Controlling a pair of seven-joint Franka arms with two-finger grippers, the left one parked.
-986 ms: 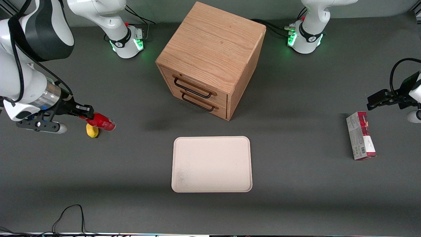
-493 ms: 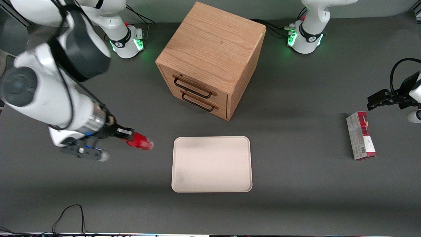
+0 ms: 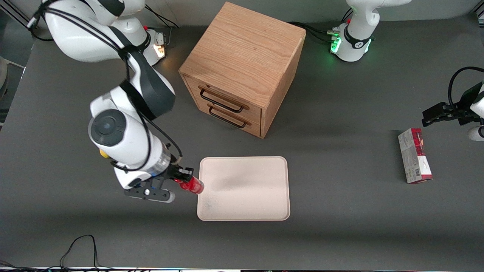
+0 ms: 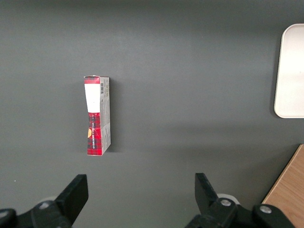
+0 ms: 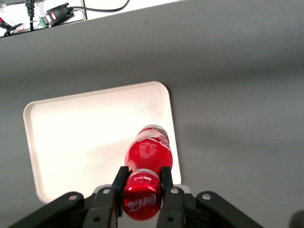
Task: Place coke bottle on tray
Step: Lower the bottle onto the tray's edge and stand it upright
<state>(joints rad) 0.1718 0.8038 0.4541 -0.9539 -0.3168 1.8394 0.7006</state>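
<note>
Black two-finger tool [image 3: 184, 180] [image 5: 142, 186] of the working arm clamped on the neck, just under the red cap, of the small all-red plastic coke bottle with white lettering [image 3: 191, 185] [image 5: 147, 164]. Bottle held lying almost level, above the counter, not resting on anything, bottom end pointing toward the large flat cream rectangular tray with rounded corners and low rim [image 3: 249, 196] [image 5: 80, 137]. In the front view, bottom end of the bottle just at the tray edge that faces the working arm's end of the counter; in the right wrist view, body of the bottle over the rim and partly over the inside of the tray. Tray flat on the dark grey counter [image 3: 340, 226], nearer to the front camera than the wooden two-drawer box with dark metal handles [image 3: 242, 68], both drawers closed. Small yellow lump [image 3: 102, 153] on the counter, mostly hidden by the arm, well apart from the tray. Red-and-white carton [image 3: 414, 155] [image 4: 97, 115] lying flat toward the parked arm's end of the counter, well apart from the tray.
</note>
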